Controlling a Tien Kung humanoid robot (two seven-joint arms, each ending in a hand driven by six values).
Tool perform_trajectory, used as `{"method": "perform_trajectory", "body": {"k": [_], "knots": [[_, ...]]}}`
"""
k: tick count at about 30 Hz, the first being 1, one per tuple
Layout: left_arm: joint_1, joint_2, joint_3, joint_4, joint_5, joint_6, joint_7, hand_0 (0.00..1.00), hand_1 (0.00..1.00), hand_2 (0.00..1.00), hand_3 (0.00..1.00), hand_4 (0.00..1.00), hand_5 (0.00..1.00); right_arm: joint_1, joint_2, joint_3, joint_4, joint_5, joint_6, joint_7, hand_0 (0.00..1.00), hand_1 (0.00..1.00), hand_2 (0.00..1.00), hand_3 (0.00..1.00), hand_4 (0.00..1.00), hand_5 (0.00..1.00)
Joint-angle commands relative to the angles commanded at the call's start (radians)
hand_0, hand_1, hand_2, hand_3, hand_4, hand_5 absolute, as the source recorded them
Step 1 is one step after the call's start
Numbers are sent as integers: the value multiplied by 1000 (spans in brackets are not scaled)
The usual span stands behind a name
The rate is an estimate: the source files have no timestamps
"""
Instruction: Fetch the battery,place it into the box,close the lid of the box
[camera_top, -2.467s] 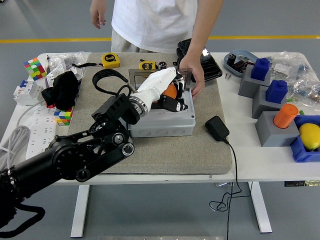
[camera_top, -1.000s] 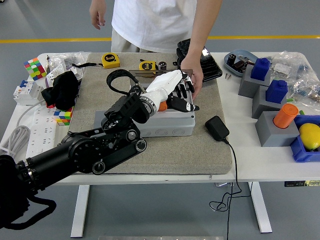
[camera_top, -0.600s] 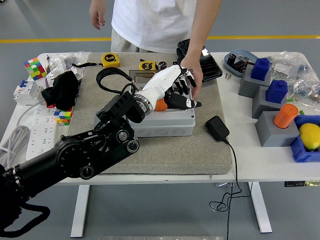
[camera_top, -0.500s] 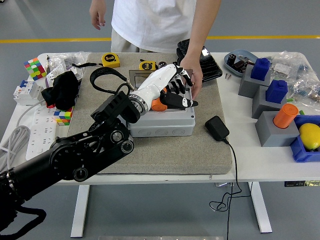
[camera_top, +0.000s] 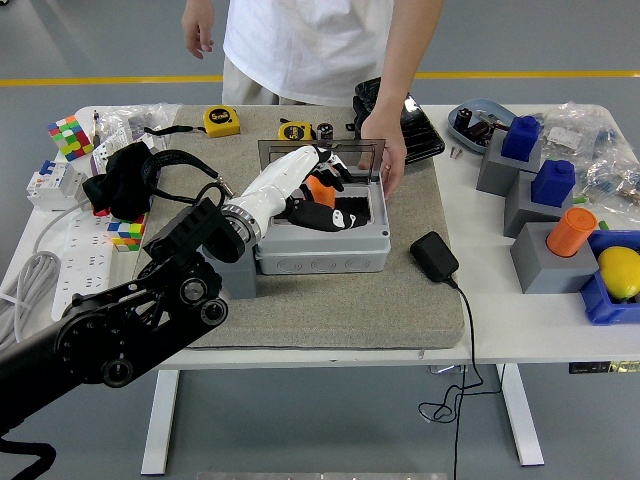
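Head view: the left hand (camera_top: 312, 192) is gripping the orange battery (camera_top: 319, 189) over the open grey box (camera_top: 322, 240), which is sitting mid-desk on the mat (camera_top: 400, 300). A person's hand (camera_top: 391, 160) is holding the box's upright lid (camera_top: 352, 152).

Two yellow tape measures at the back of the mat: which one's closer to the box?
The right tape measure, just behind the box's raised lid. The other tape measure lies farther left, well clear of the box.
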Motion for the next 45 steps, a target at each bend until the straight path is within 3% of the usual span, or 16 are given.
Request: {"method": "perform_trajectory", "body": {"k": [10, 19, 33, 40, 45], "knots": [[41, 60, -12, -21, 2, -9, 5, 403, 653, 578, 565, 998, 313, -3, 0, 2, 0, 0, 0, 0, 624, 642, 665, 568, 983, 521], [57, 70, 1, -16, -5, -22, 18, 404, 651, 587, 564, 998, 332, -3, -1, 0, 0, 1, 0, 0, 624, 641, 665, 568, 983, 521], [13, 5, 28, 22, -20, -25, 14, 400, 651, 589, 572, 998, 357, -1, 1, -3, 1, 2, 0, 1, 624, 642, 665, 568, 982, 521], [-15, -40, 39, 39, -42, -20, 2, 400, 649, 589, 578, 998, 360, -1, 0, -7, 1, 5, 0, 1, 624, 642, 665, 567, 983, 519], [-50, -88, 45, 91, -74, -10, -19, 396, 643, 588, 581, 998, 364, 2, 0, -14, 2, 5, 0, 1, 624, 642, 665, 568, 984, 520]]}}
